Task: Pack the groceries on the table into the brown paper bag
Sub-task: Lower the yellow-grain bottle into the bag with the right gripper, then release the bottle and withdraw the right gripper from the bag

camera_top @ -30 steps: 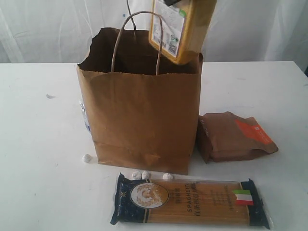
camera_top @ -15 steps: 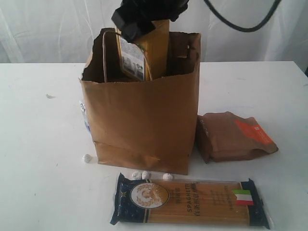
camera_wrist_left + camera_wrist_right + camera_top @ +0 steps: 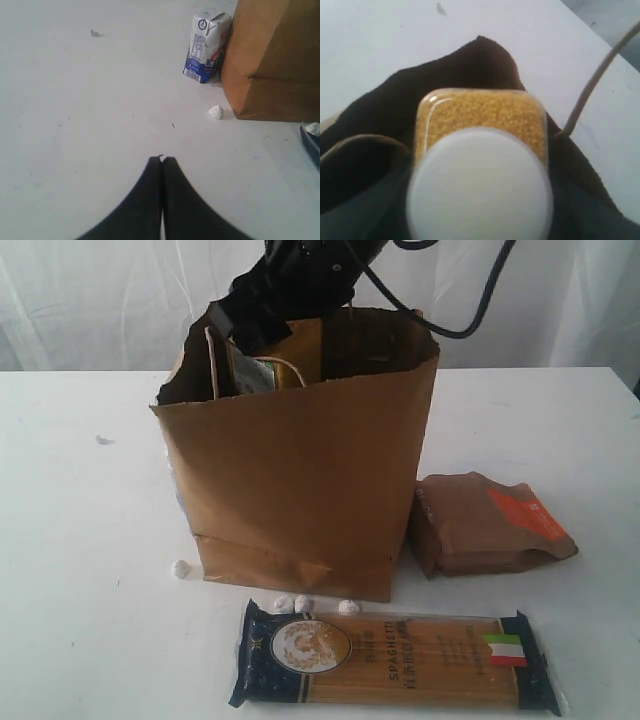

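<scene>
On the white bench (image 3: 80, 540), the right gripper (image 3: 262, 335) hangs in the brown paper bag (image 3: 300, 480), jaws clamped on the white-capped bottle of yellow grains (image 3: 480, 150). The left gripper (image 3: 162, 161) shows jaws pressed together, empty. The blue-ended spaghetti pack (image 3: 395, 658) reads "SPAGHETTI".

The brown paper bag (image 3: 300, 480) hides most of the bottle of yellow grains (image 3: 258, 375), its white cap (image 3: 480, 185) blurred.
</scene>
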Tool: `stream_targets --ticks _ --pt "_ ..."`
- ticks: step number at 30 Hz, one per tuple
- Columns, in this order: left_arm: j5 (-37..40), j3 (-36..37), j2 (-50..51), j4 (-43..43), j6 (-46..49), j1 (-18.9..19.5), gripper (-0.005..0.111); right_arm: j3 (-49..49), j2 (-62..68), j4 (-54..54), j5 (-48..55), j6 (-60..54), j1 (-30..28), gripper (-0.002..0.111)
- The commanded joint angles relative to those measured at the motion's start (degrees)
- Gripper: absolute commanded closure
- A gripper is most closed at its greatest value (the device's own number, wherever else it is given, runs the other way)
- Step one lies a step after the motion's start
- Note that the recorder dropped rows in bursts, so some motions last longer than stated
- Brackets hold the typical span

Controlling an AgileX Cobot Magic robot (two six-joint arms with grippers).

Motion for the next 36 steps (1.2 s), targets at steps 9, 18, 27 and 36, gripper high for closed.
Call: stream_targets --ticks 9,18,27,36 --pt "-0.11 0.18 -0.22 -0.11 -0.06 0.29 0.107 -4.75 1.88 3.46 3.00 -0.33 1.87 0.108" --pt "-0.11 0.18 -0.22 -0.11 -0.06 0.29 0.107 -5.17 1.18 -0.64 7.97 3.29 1.87 0.046" --pt "-0.11 0.18 -0.22 -0.11 -0.06 0.29 0.107 -5.17 -1.82 -1.70 8.47 7.00 1.87 0.032" --pt "-0.11 0.18 -0.22 -0.11 -0.06 0.29 0.107 -5.17 -5.90 -1.94 9.45 7.00 1.87 0.032"
